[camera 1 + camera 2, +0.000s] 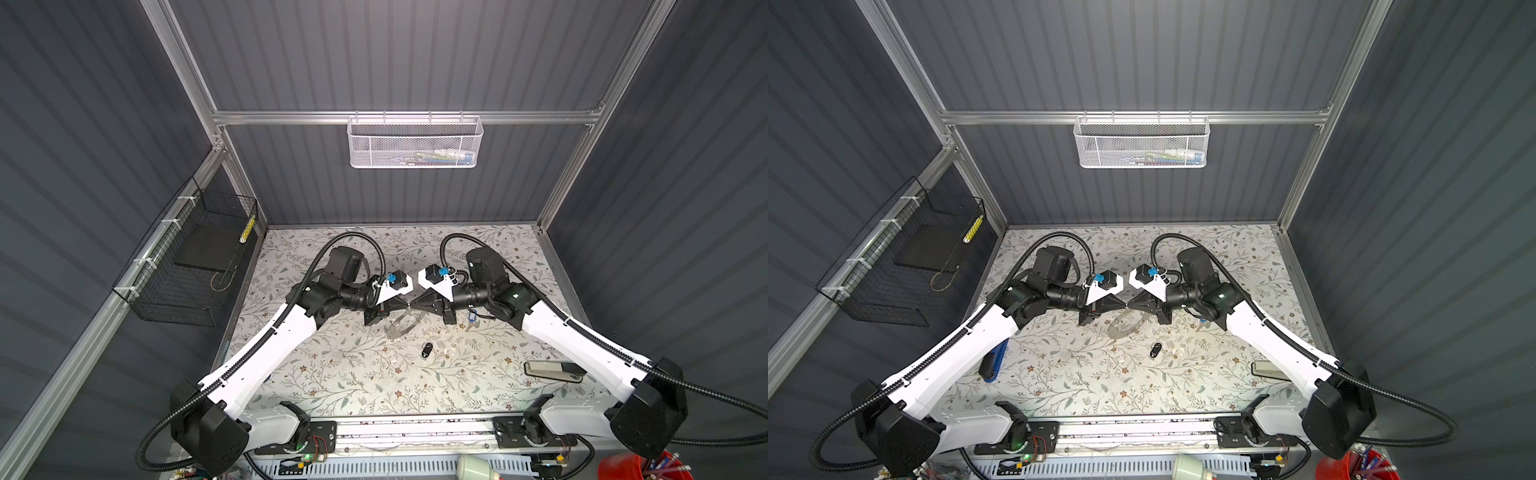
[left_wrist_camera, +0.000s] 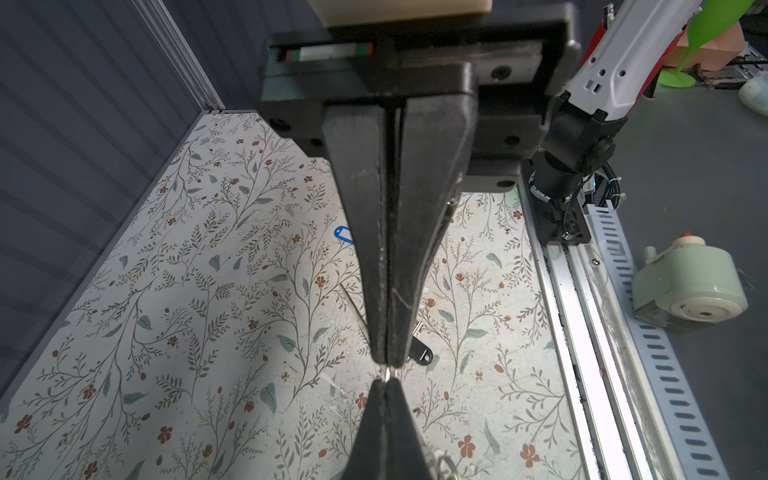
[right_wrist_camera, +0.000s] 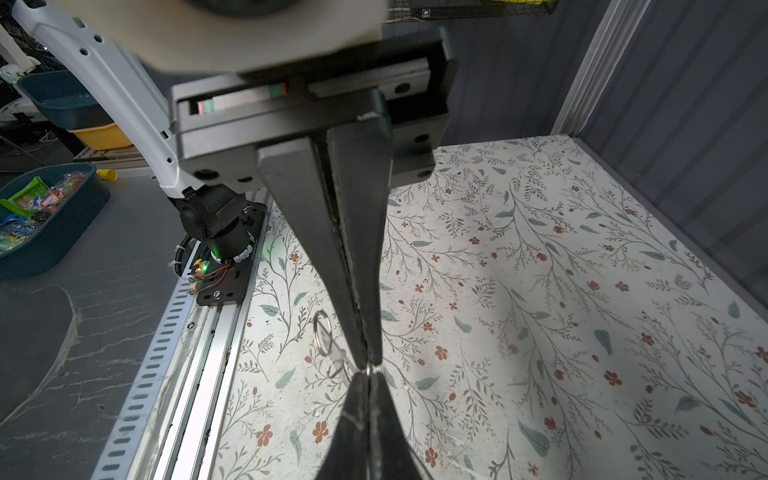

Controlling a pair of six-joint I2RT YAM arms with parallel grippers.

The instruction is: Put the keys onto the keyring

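Your two top views look from high above the pale floral-patterned tabletop (image 1: 332,374), side by side, tilted toward its far edge, sharing nearly everything. The wrist views sit close behind the left gripper (image 2: 386,365) and right gripper (image 3: 369,362), facing each other low over that tabletop; both catch the thin grey metal keyring (image 2: 389,372).

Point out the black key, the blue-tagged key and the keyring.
black key (image 1: 425,350): in a top view, middle of its oval body.
blue-tagged key (image 2: 342,233): left wrist view, on the visible end of its blue tag.
keyring (image 1: 397,330): in a top view, near side of its grey band.
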